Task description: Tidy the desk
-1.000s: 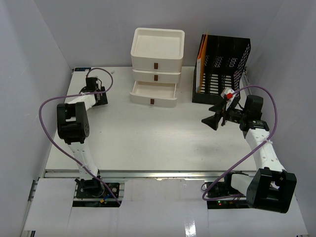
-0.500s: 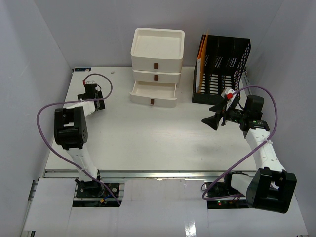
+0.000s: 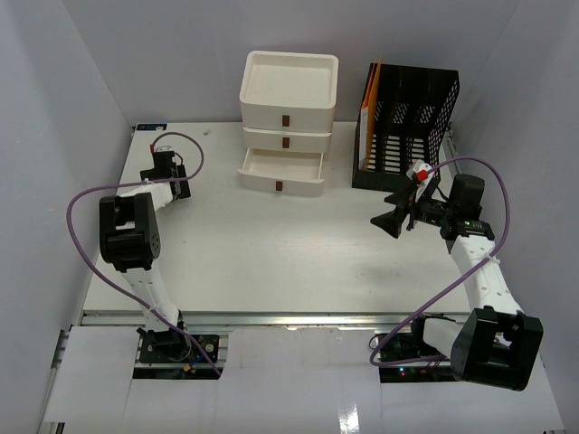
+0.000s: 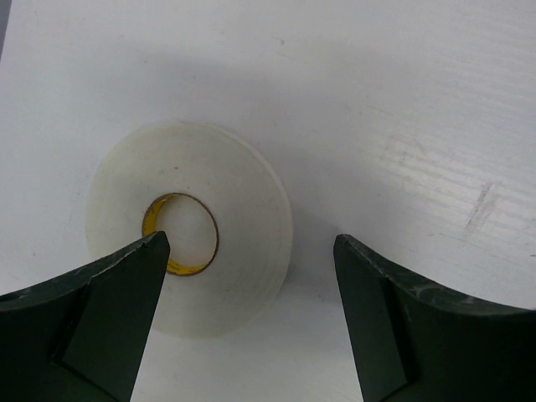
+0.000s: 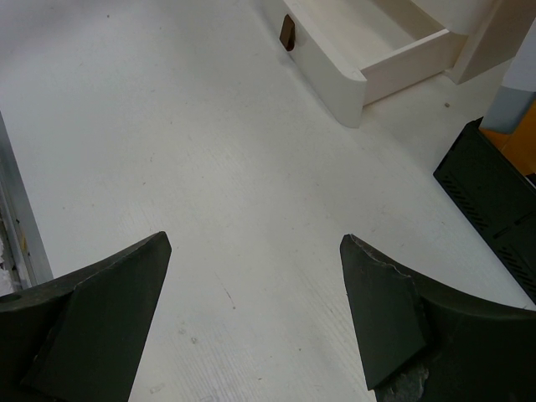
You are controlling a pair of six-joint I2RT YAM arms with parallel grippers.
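Far left corner of the worktop [image 3: 271, 262]: a tape roll [image 4: 243, 209], translucent white with a yellow core, lies flat there. The left end effector [image 4: 249, 243] is directly over it, fingers spread wide and holding nothing. One fingertip sits over the core hole and the other is out past the roll's outer edge, so the ring wall lies between them. Its height above the roll can't be judged from the wrist view. The right end effector [image 3: 391, 220] is also wide apart and empty. It hangs above the right side of the worktop, near the black file rack [image 3: 407, 117] at the far right corner. The cream drawer unit [image 3: 288, 90] stands at the middle of the far edge with its bottom drawer [image 3: 279, 172] pulled open, a likely home for the roll. The step in hand looks like picking up the tape. To do it well: descend straight, drop the inner finger cleanly into the core without catching the rim, then close on the wall. The roll looks smooth and may skate on the worktop if it is nudged sideways first.
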